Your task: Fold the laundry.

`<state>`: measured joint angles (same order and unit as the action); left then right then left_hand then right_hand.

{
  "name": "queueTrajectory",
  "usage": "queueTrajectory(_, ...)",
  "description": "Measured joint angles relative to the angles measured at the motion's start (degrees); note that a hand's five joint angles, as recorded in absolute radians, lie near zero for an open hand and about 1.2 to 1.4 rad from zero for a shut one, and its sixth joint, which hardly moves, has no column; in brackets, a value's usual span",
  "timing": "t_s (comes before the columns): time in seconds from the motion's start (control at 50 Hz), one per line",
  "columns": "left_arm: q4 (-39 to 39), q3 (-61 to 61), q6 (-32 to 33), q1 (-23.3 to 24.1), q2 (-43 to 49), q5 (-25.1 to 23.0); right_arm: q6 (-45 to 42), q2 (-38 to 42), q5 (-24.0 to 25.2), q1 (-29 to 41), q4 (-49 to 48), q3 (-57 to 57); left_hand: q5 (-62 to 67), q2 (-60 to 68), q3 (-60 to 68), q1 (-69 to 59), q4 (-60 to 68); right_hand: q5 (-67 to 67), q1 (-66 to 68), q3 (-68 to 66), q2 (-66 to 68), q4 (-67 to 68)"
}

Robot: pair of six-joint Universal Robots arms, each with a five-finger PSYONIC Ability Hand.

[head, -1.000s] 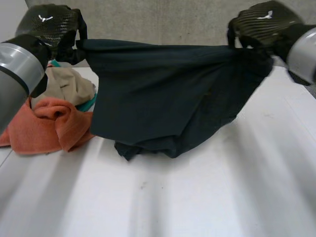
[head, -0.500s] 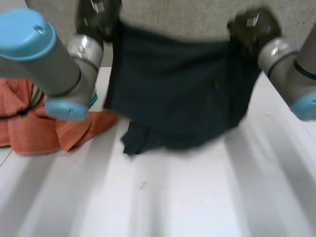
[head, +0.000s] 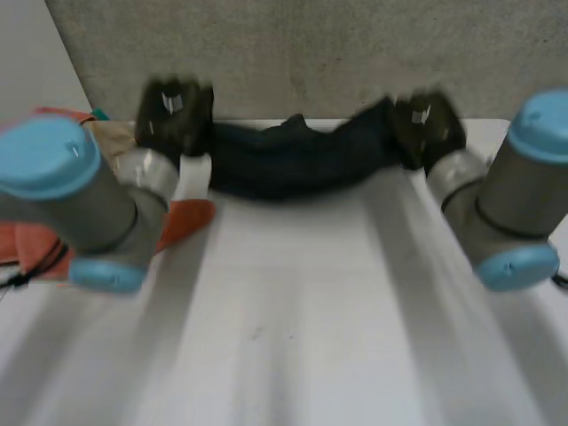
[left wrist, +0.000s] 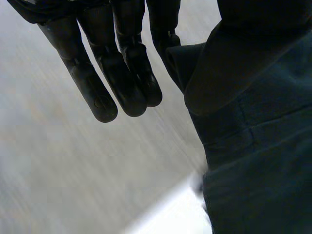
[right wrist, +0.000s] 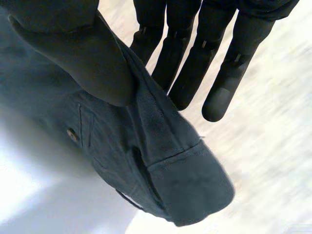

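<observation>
The garment (head: pixel 293 160) hangs bunched in a dark, sagging band in the air above the table (head: pixel 293 311), stretched between the two hands. The left hand (head: pixel 173 111) is at its left end and the right hand (head: pixel 428 124) at its right end.

In the left wrist view the fingers (left wrist: pixel 124 73) are straight, and the thumb (left wrist: pixel 229 63) presses a seamed edge of the cloth against the nearest finger. In the right wrist view the fingers (right wrist: pixel 195 68) are also straight, with the thumb (right wrist: pixel 78 53) pinching a hemmed edge against them; a small button (right wrist: pixel 72 134) shows just below.

An orange towel (head: pixel 188 217) and a beige cloth (head: pixel 111 138) lie at the far left, beside the left arm.
</observation>
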<state>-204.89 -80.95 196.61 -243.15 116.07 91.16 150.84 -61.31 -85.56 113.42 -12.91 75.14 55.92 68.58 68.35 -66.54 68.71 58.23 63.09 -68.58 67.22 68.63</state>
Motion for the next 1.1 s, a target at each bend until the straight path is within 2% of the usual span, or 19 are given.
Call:
queueTrajectory(0.18,5.89,-17.83,0.47,0.0,-4.62,0.19,-1.69,1.45,1.13,-0.06,4.02,12.16,0.0,0.0,0.0,0.0,0.0,0.0,0.0,0.0,0.0,0.0)
queueTrajectory(0.34,11.35,-24.72,4.19,1.29,-14.55,0.32,-4.93,-3.94,2.27,-0.24,11.17,16.13,0.0,0.0,0.0,0.0,0.0,0.0,0.0,0.0,0.0,0.0)
queueTrajectory(0.36,11.96,-25.11,4.84,1.51,-15.44,0.34,-4.97,-4.52,2.41,-0.25,12.09,16.24,-2.45,-3.18,-3.13,3.0,-3.23,0.0,0.0,0.0,0.0,0.0)
queueTrajectory(0.4,13.08,-25.79,6.19,2.01,-16.91,0.39,-4.6,-5.49,2.71,-0.2,13.68,16.36,-18.92,-21.1,-20.74,22.49,-21.21,0.0,0.0,0.0,0.0,0.0)
queueTrajectory(0.42,13.08,-25.79,6.19,2.01,-16.91,0.39,-4.6,-5.49,2.71,-0.2,13.68,16.36,-18.92,-21.1,-20.74,22.49,-21.21,0.0,0.0,0.0,0.0,0.0)
queueTrajectory(0.46,13.53,-26.01,6.99,2.4,-17.3,0.47,-3.73,-5.84,2.85,-0.1,14.48,16.32,-38.84,-42.03,-41.48,43.79,-41.46,0.0,0.0,0.0,0.0,0.0)
queueTrajectory(0.48,13.68,-26.01,7.4,2.7,-17.05,0.64,-2.59,-5.77,2.9,-0.01,14.78,16.17,-48.15,-50.28,-49.84,50.91,-50.85,0.0,0.0,0.0,0.0,0.0)
queueTrajectory(0.5,13.71,-25.96,7.52,2.89,-16.71,0.81,-1.69,-5.61,2.9,0.02,14.87,16.02,-50.11,-52.0,-51.72,51.65,-52.66,0.0,0.0,0.0,0.0,0.0)
queueTrajectory(0.6,13.66,-26.01,7.38,3.88,-15.02,2.38,4.34,-4.58,2.89,-0.15,14.86,14.94,-50.8,-52.51,-52.48,51.62,-53.24,0.0,0.0,0.0,0.0,0.0)
queueTrajectory(0.74,13.87,-26.97,6.75,8.27,-15.21,4.82,11.12,-2.67,2.65,-0.21,14.79,12.46,-45.38,-48.25,-48.2,45.78,-48.39,0.0,0.0,0.0,0.0,0.0)
queueTrajectory(0.92,13.69,-26.96,5.72,13.14,-14.39,5.33,12.31,-0.99,1.64,0.31,14.96,9.98,-39.25,-42.47,-42.07,40.23,-42.33,0.0,0.0,0.0,0.0,0.0)
queueTrajectory(1.1,10.7,-21.5,5.93,13.44,-3.59,7.35,12.13,-0.8,1.23,0.15,15.1,9.59,-39.28,-42.33,-42.12,40.34,-42.2,0.0,0.0,0.0,0.27,0.0)
